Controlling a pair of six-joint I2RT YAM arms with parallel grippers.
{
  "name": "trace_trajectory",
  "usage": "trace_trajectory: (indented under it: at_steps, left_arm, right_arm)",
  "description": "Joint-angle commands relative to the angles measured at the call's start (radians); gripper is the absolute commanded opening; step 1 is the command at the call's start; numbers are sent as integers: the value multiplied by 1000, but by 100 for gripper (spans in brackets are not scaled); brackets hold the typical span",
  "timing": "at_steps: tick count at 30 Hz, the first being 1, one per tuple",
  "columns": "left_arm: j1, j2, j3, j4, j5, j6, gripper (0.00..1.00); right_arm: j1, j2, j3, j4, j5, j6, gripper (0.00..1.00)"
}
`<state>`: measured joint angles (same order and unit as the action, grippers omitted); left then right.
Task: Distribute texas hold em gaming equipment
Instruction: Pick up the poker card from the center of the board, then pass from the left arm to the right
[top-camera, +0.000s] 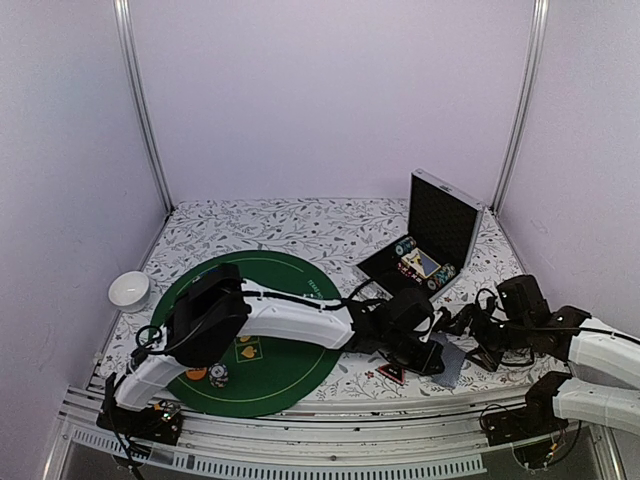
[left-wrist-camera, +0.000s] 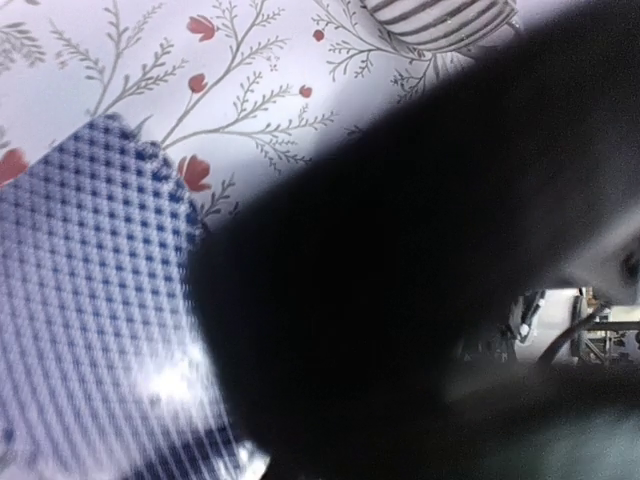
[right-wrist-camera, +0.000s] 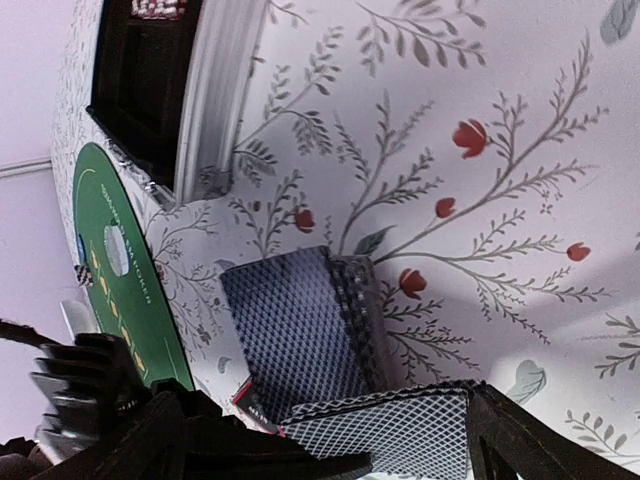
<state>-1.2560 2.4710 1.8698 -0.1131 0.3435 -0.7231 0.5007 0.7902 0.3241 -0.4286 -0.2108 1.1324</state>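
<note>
Only the right wrist view shows the lattice-backed, grey-blue playing cards (right-wrist-camera: 295, 330) sharply, lower centre on the floral worktop (right-wrist-camera: 480, 200), one lying between the parted fingers of the right claw (right-wrist-camera: 330, 405). The left claw (top-camera: 430, 350) is blurred in its own view, so I cannot tell its state.

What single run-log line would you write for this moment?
left gripper: at playing cards, right of green mat | right gripper: over same cards | jaws: left unclear, right open | case: open

Pale lilac walls (top-camera: 330, 90), floral tabletop (top-camera: 290, 225)

Left arm (top-camera: 290, 320) reaching right, right claw (right-wrist-camera: 328, 410) splayed
</note>
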Motion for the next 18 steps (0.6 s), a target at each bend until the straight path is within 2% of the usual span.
trace_trajectory:
  at_steps: [1,6,11,15,18]
  left_arm:
    - [19,-123,-65,89,1,46,0]
    - [24,-210,-137,146,-13,85,0]
    - [55,-353,-293,263,-20,101,0]
    - [75,-513,-428,329,-68,176,0]
    - [82,-635,-540,385,-108,245,0]
  right_arm:
    - [-5,-14,150,-110,60,-141,99]
    - [-5,-23,297,-196,76,-279,99]
    - [-5,-19,432,-249,51,-427,99]
    - [-5,-37,543,-218,-72,-566,100]
    - [-5,-33,572,-111,-274,-664,96]
